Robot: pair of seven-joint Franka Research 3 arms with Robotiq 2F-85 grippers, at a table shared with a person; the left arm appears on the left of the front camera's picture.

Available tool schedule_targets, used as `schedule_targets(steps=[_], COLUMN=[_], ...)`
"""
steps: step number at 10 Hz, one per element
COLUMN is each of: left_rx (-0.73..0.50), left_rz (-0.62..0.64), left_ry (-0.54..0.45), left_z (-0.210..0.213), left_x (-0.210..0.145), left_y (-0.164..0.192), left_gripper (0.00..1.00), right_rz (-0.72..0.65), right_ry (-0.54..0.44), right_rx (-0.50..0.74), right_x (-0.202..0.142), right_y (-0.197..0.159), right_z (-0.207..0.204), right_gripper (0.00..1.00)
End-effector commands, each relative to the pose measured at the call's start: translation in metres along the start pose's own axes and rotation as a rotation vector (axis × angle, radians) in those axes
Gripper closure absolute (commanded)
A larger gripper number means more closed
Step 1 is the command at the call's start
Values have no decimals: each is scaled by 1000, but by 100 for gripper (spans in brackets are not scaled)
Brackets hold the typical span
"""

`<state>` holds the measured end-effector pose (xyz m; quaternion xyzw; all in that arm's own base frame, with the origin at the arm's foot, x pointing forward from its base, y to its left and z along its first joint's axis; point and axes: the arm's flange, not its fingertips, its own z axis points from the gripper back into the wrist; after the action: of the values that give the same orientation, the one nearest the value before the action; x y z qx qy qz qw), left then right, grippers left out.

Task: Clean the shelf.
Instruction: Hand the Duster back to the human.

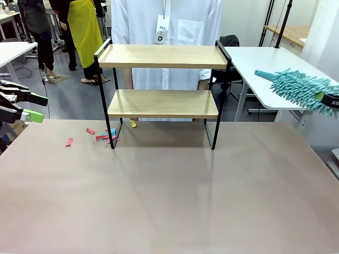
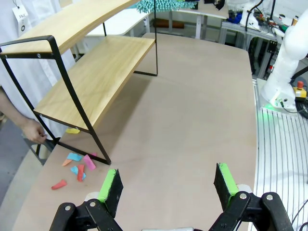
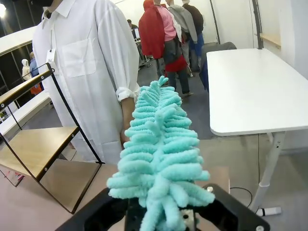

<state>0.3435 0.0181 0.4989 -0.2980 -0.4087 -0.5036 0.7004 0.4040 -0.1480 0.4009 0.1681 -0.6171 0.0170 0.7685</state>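
The shelf [image 1: 164,55] stands at the far middle of the brown table: two light wood boards in a thin black frame, both boards bare. It also appears in the left wrist view [image 2: 91,72] and the right wrist view [image 3: 38,144]. Small pink, blue and yellow paper scraps [image 1: 106,136] [image 2: 79,166] lie on the table by its left leg. My left gripper [image 1: 36,107] [image 2: 168,185] hangs open at the left edge, holding nothing. At the far right, my right gripper [image 1: 331,99] [image 3: 163,216] is shut on a fluffy teal duster [image 1: 299,87] [image 3: 161,144], raised beside the shelf.
A person in a white coat [image 1: 169,21] stands right behind the shelf, one hand [image 2: 33,132] low near its leg. A white table [image 1: 270,69] stands at the back right. The brown table [image 1: 169,196] in front of the shelf is bare.
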Motion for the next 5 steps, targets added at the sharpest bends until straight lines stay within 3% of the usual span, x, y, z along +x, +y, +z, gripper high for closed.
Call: schedule_targets(steps=[1, 5], left_rx=[-1, -1], left_rz=[-3, -3], left_ry=[-31, -31], left_z=[-1, -1], left_x=[1, 1], left_y=[1, 1], left_gripper=[0, 0], right_rz=[6, 6], right_ry=[3, 3], right_rx=[-1, -1], right_x=[1, 1], right_y=[0, 0], right_z=[0, 0], right_gripper=[83, 83])
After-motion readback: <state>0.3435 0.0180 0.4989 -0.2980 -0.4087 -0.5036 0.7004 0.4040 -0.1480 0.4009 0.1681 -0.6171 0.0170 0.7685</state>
